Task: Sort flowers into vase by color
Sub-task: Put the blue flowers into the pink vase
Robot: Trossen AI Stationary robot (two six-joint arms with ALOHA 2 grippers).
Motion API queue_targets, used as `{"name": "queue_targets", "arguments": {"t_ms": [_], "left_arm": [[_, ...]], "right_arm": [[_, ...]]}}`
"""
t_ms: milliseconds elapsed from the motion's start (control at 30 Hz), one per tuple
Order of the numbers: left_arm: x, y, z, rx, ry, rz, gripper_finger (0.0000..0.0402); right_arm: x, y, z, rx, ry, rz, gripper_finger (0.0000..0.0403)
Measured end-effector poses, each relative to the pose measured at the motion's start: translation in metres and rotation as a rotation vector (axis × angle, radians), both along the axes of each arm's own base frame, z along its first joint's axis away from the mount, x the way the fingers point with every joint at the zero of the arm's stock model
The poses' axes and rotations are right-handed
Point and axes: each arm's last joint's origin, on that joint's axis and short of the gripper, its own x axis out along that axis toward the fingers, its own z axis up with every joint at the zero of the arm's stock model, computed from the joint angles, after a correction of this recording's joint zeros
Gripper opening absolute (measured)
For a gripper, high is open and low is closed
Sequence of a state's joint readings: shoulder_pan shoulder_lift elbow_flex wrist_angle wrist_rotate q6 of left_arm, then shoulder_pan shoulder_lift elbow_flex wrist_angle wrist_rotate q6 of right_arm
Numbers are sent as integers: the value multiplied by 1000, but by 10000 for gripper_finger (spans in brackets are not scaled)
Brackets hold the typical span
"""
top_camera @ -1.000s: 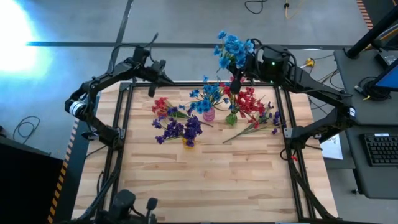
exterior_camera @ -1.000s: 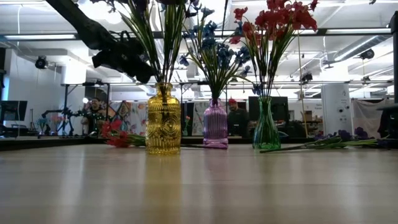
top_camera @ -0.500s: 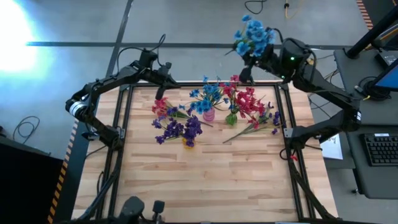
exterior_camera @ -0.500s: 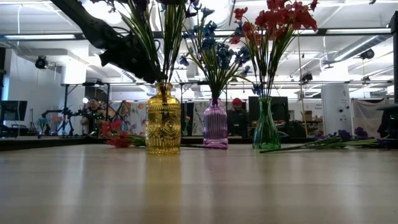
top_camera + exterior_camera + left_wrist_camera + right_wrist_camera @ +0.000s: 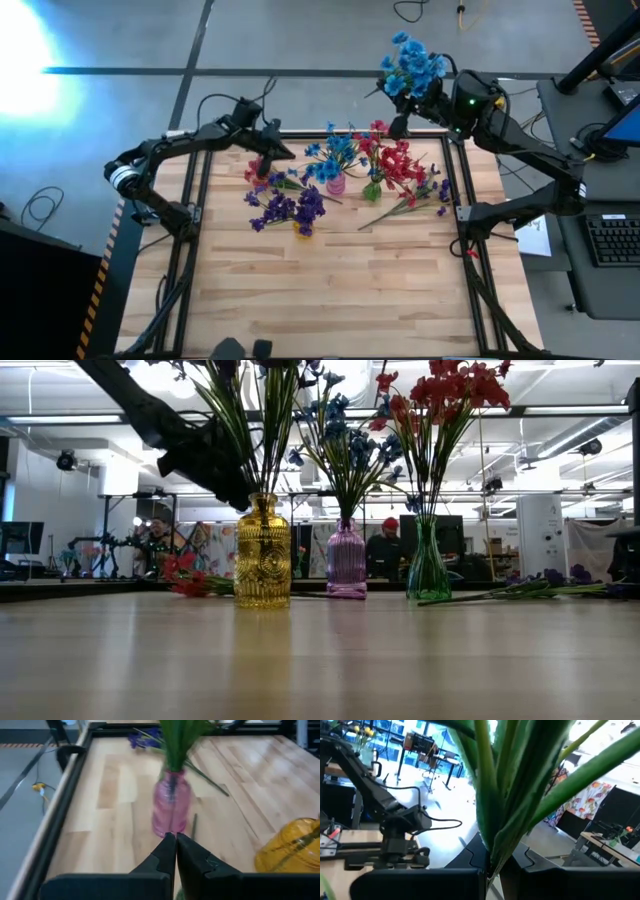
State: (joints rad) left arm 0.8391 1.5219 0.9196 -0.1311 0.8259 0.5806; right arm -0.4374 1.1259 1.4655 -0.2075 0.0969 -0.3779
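right gripper (image 5: 412, 112), table's 1 o'clock, pinched on blue flowers (image 5: 410, 66); left gripper (image 5: 283, 150) at 11, closed, empty, nr red sprigs (image 5: 262, 170).

The wooden table (image 5: 330, 290) bears 3 vases (image 5: 263, 555) and loose flowers (image 5: 415, 205).

3 vases stand on the desk (image 5: 330, 290) toward its far side: left vase (image 5: 302, 229), middle vase (image 5: 336, 185), right vase (image 5: 372, 190), each with sprigs in it. Loose sprigs (image 5: 415, 205) lie on desk right of the right vase, more (image 5: 265, 172) lie behind the left vase. Left gripper (image 5: 283, 152) is well above those. Right gripper (image 5: 400, 124) is raised behind the desk's far right edge, bunch (image 5: 410, 68) in its fingers.
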Motion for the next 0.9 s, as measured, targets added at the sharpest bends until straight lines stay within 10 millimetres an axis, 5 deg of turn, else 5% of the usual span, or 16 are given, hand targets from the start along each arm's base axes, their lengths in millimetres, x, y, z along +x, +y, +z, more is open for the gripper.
{"name": "queue_targets", "arguments": {"t_ms": [433, 900], "left_arm": [[9, -24, -29, 28, -152, 141, 0], [26, -43, -30, 46, -154, 193, 0]], "right_arm": [[1, 0, -1, -5, 4, 0, 18], [6, -2, -6, 2, 21, 1, 18]]}}
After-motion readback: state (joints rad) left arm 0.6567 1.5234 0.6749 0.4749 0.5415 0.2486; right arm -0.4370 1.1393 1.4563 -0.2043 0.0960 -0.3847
